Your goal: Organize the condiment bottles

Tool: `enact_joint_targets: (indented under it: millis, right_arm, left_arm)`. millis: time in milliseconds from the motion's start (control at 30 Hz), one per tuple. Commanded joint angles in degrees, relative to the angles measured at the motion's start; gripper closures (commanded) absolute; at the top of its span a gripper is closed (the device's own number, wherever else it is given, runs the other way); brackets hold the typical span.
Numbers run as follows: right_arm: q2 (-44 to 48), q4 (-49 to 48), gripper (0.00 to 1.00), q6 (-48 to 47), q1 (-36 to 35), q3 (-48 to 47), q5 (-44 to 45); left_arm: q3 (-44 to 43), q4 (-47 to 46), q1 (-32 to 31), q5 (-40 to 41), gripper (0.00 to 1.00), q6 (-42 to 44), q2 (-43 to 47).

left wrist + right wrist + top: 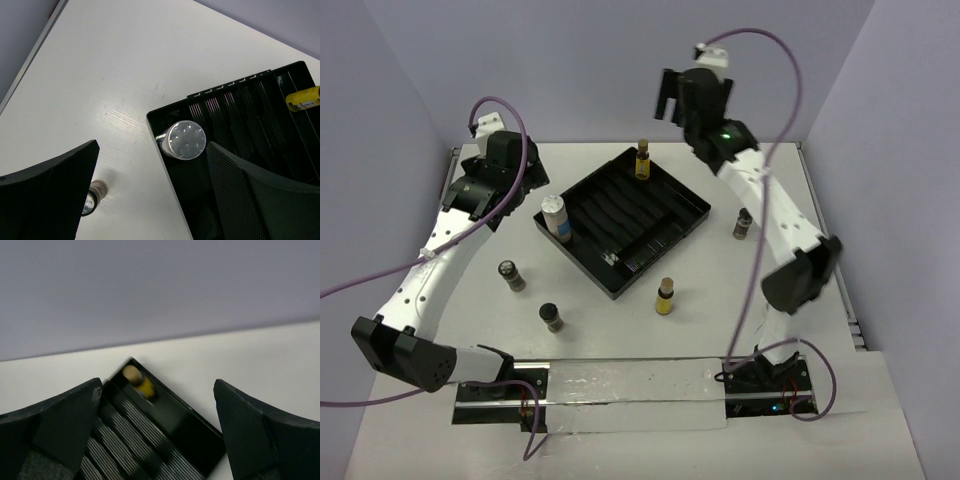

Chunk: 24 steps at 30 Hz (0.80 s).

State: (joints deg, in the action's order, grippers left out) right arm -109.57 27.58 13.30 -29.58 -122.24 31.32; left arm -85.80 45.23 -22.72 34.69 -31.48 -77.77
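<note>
- Left gripper (152, 165) is spread wide and empty, above the tray's (620, 212) left corner.
- Two short dark bottles (511, 275) (551, 316) stand on the worktop (470, 330), left of the tray.
- White-lidded bottle (554, 215) sits in the tray's left corner, amber bottle (642, 160) in its far corner.
- Second amber bottle (665, 296) stands off the near corner, third dark bottle (743, 223) right of the tray.
- Right gripper (157, 390) is wide open and empty, over the far corner.

Left arm (432, 262), right arm (775, 205) — white links, black joints, purple cables (500, 99); jaws black, finely dimpled
</note>
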Motion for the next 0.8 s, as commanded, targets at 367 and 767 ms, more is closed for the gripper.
enact_joint_targets:
  millis: [367,767]
  right_arm:
    - [47.74,3.98,0.03,8.83,0.78,60.75,-14.11]
    - [51.53,8.93,0.01,12.88,-21.94,65.99,-10.75]
  left_arm:
    - [3.73,-3.75,1.25,1.01,0.03,-2.72,3.47]
    - [3.71,-3.03,1.38,0.53,0.03,-5.35,2.27]
